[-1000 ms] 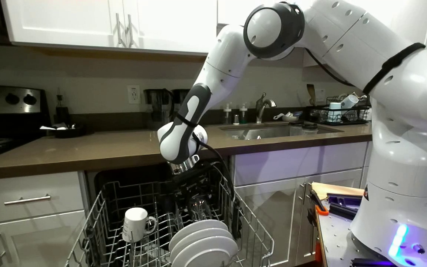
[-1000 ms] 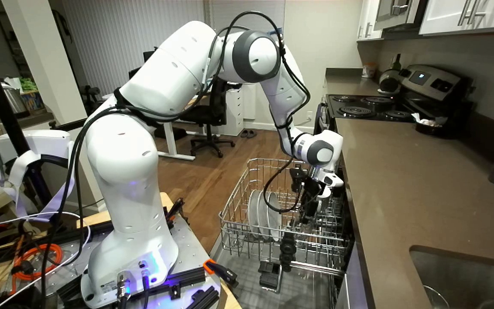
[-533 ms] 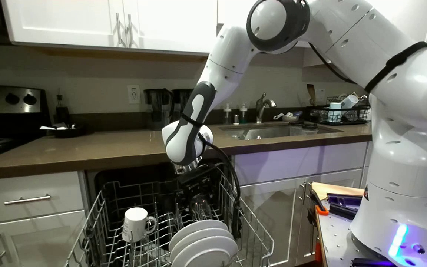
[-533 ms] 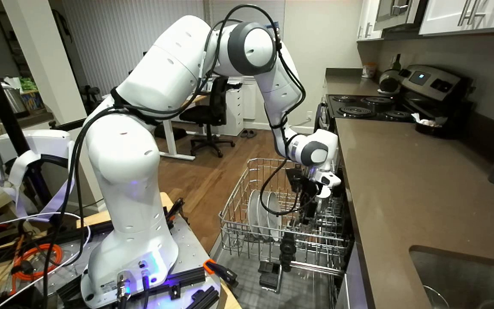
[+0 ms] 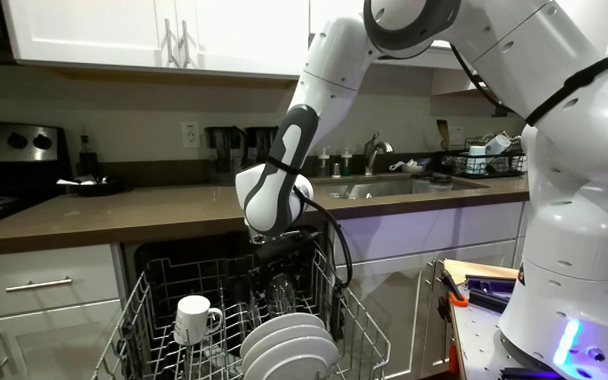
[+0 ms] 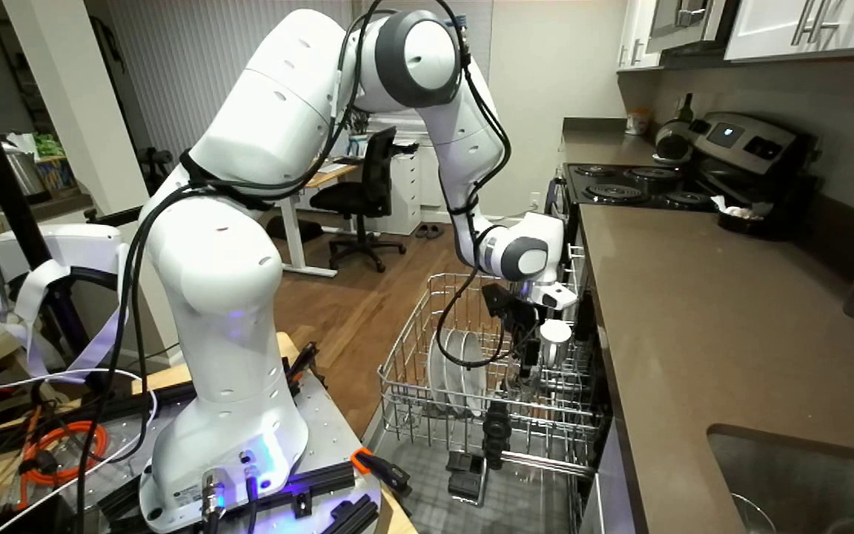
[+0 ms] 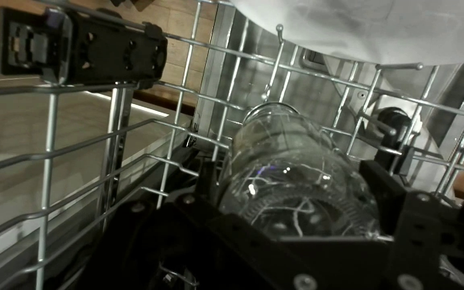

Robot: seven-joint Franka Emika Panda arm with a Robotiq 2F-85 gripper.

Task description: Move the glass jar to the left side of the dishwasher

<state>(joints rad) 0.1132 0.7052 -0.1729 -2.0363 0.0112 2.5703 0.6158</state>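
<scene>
A clear glass jar (image 7: pixel 292 173) stands in the dishwasher's upper rack, with its ridged base toward the camera in the wrist view. It also shows behind the plates in an exterior view (image 5: pixel 281 296). My gripper (image 7: pixel 289 172) has its two black fingers wide apart, one on each side of the jar. Narrow gaps seem to show near the fingertips; contact lower down is unclear. In the exterior views, my gripper (image 5: pixel 283 266) points down over the jar, with its fingertips mostly hidden. The pulled-out wire rack (image 5: pixel 364 312) belongs to the open dishwasher.
White plates (image 5: pixel 291 345) stand near the jar; one edge (image 7: pixel 369 28) shows in the wrist view. A white mug (image 5: pixel 192 319) stands on the rack's far side from the robot base. Rack wires and a black bracket (image 7: pixel 111 48) lie beside my gripper. The counter (image 5: pixel 167 208) overhangs behind.
The wrist has shifted toward the robot base and away from the counter, while the elbow has risen. The jar has shifted slightly and looks more upright. The mug now shows in both exterior views.
</scene>
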